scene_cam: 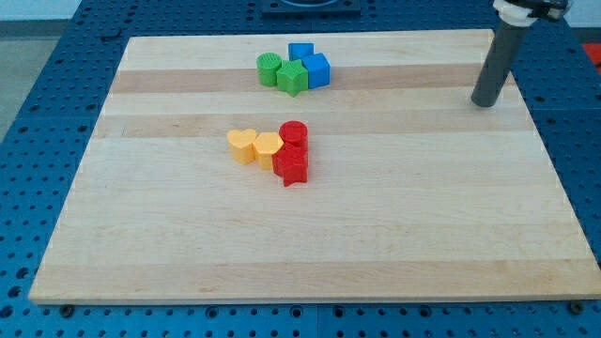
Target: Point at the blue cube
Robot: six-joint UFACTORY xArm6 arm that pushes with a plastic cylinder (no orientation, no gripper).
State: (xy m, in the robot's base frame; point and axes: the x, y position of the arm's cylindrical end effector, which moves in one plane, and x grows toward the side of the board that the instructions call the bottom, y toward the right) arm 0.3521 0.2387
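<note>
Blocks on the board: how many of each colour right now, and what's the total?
Blue: 2, a cube and another blue block
Green: 2
Yellow: 2
Red: 2
Total: 8

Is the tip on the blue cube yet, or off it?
Off it. My tip rests near the board's right edge, far to the view's right of the blue cube, which sits against the green blocks.
</note>
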